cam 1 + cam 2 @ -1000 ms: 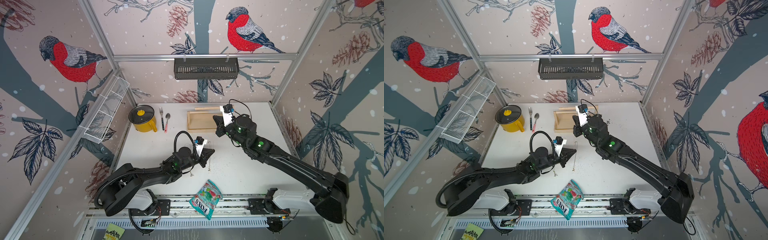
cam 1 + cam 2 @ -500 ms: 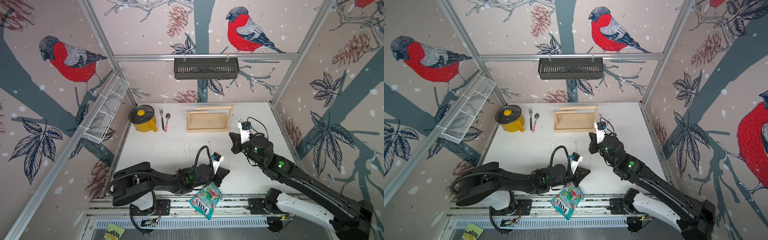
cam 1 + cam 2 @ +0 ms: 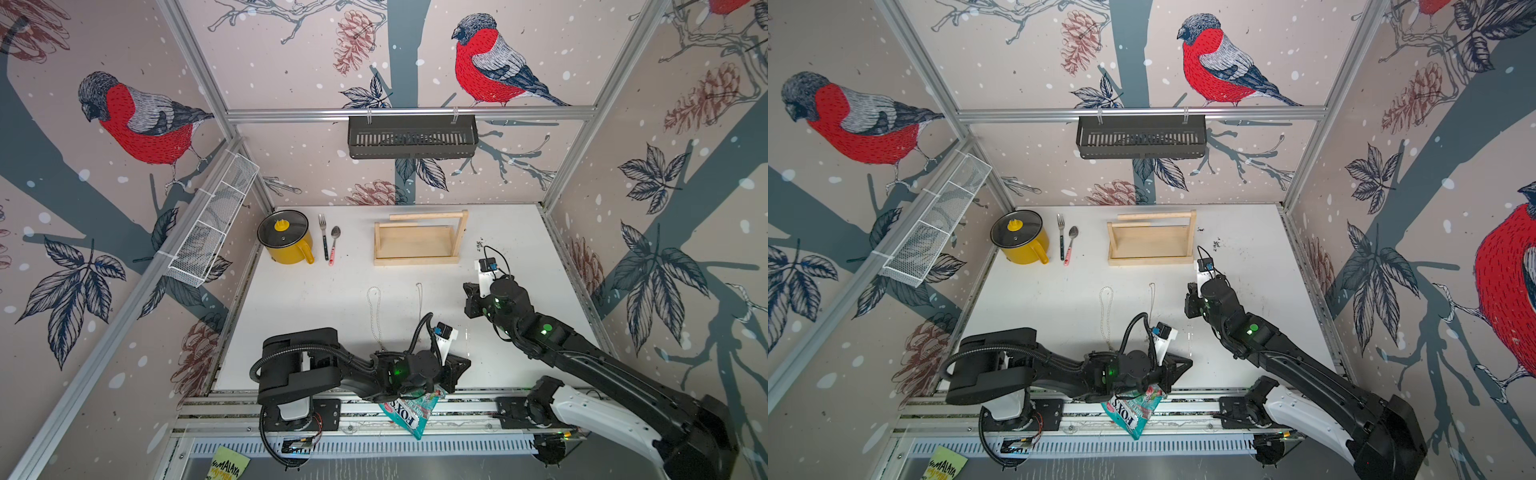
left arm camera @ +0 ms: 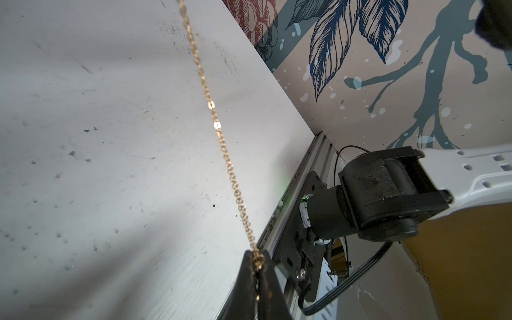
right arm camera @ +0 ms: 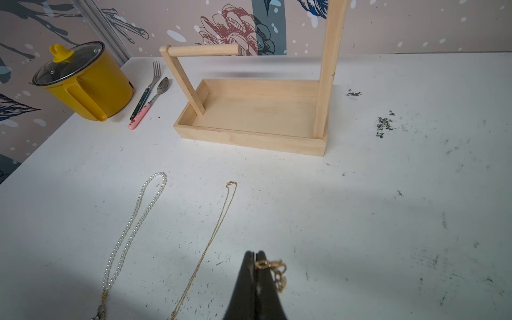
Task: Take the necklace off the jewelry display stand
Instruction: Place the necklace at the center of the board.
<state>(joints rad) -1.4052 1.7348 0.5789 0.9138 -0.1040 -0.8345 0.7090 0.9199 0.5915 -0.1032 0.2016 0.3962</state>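
You've pulled both arms back from the jewelry display stand (image 3: 415,261), which stands at the back edge of the table (image 3: 307,316) with its bars bare. Left gripper (image 4: 257,259) is pinched tight on the gold necklace (image 4: 216,126) near the front edge, and right gripper (image 5: 256,257) is clamped on what looks like its clasp end. Removal looks done; just lay it beside the pearl strand (image 3: 374,307) and thin chain (image 3: 419,299).

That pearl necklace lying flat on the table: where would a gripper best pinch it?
Probably the pearl necklace is best pinched at its rounded far end, coming straight down from above. It lies flat as a long narrow loop, and that bend sits apart from the thin gold chain beside it.
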